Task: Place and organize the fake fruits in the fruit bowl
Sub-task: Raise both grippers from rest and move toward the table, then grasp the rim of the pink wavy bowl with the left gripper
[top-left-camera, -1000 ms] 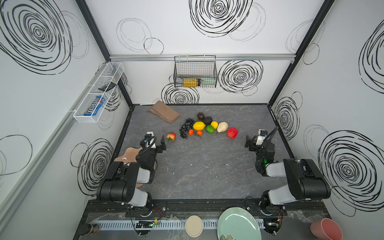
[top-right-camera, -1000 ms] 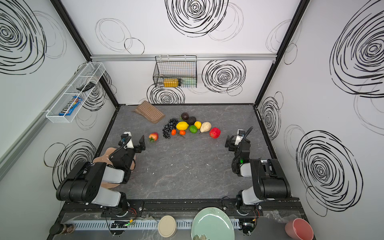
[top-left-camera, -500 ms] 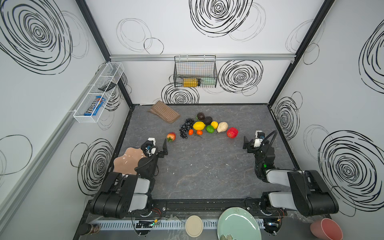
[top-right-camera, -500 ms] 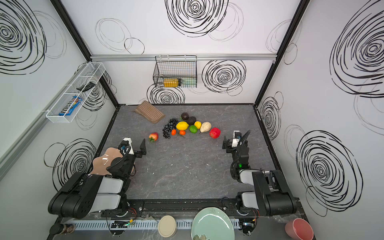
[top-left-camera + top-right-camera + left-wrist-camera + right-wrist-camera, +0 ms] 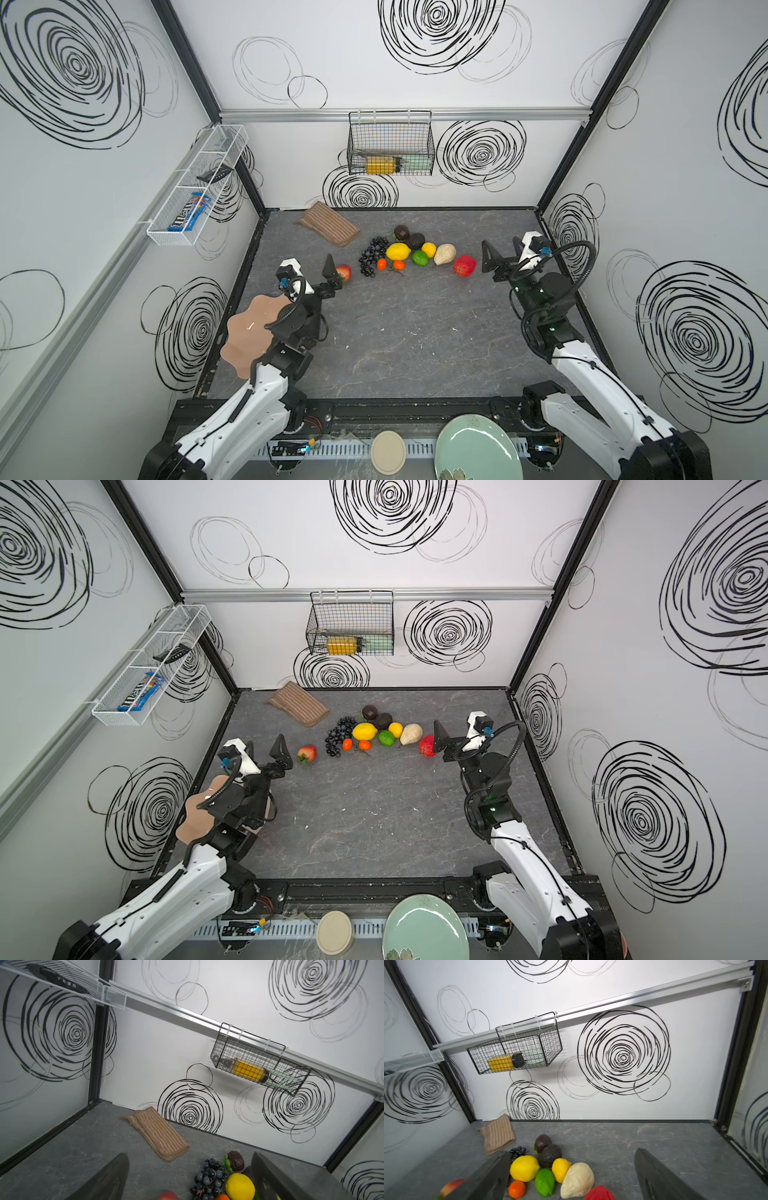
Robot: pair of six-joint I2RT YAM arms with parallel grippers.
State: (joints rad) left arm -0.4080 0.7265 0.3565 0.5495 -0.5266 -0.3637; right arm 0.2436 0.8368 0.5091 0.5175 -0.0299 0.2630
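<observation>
Biggest thing first: the fruit bowl (image 5: 245, 336), a wide, shallow, peach-pink translucent dish with a wavy flower rim. It sits at the left edge of the table (image 5: 415, 340), half tucked under my left arm. The part I can see has nothing in it. It looks thin and light, so I reckon it'll skid if I drop fruit in hard.

Both pairs of my fingers are spread wide, holding nothing. My left gripper (image 5: 331, 277) hovers high above and short of the apple (image 5: 344, 272), and my right gripper (image 5: 492, 262) is high above and short of the red fruit (image 5: 464, 265).

Most of the fruit sits clustered toward the back middle, well apart from the bowl; the apple sits off to the left, nearer the bowl. The grape bunch (image 5: 371, 255) is knobbly and probably floppy, so I'd pinch it across the thick middle. The lemon (image 5: 398, 251) and beige fruit (image 5: 444, 253) are glossy, smooth plastic, likely hollow and slippery, so I'd squeeze across the belly. The avocados (image 5: 415, 241) have pebbly skin, so grip should be easier. The lime (image 5: 420, 258) is slick too. The tangerines (image 5: 399, 264) are tiny and round and will squirt out unless they're centred.
</observation>
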